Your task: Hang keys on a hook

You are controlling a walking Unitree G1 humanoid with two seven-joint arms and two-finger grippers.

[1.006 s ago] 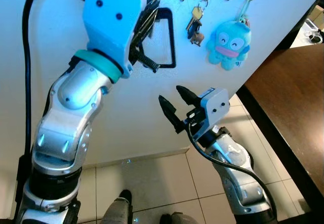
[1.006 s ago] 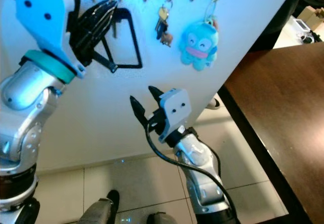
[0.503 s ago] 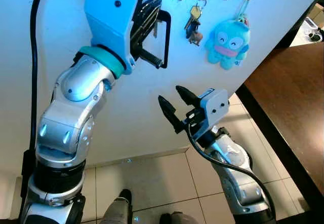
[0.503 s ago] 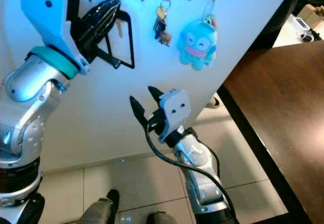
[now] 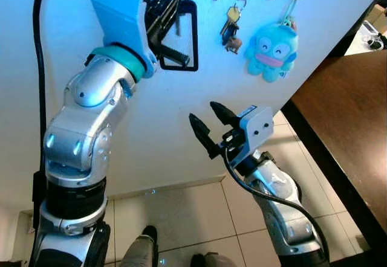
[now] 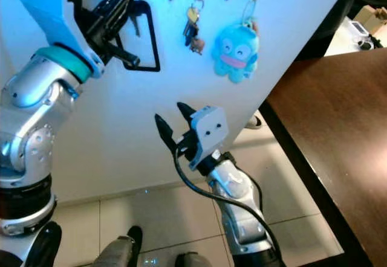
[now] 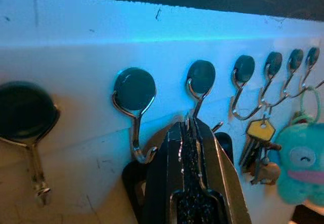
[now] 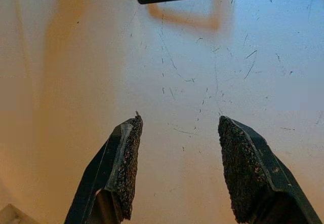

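Left gripper (image 7: 190,148) pinched tight on a thin key ring, tips just under a wall hook (image 7: 198,89). Black carabiner loop (image 5: 181,37) dangles below the fingers against the wall. Looks light, stiff, slick metal; holding by the ring seems right. Other keys (image 5: 231,28) and a blue plush keychain (image 5: 272,46) hang further along. Right gripper (image 5: 210,125) low, fingers spread, empty.

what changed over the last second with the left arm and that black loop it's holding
The left pincer, shut on the black rectangular strap loop, moved slightly left along the white wall just below the row of small metal hooks, taking the loop with it. The right pincer stayed open, low before the wall. The brass key bunch and blue plush keychain hang as before.
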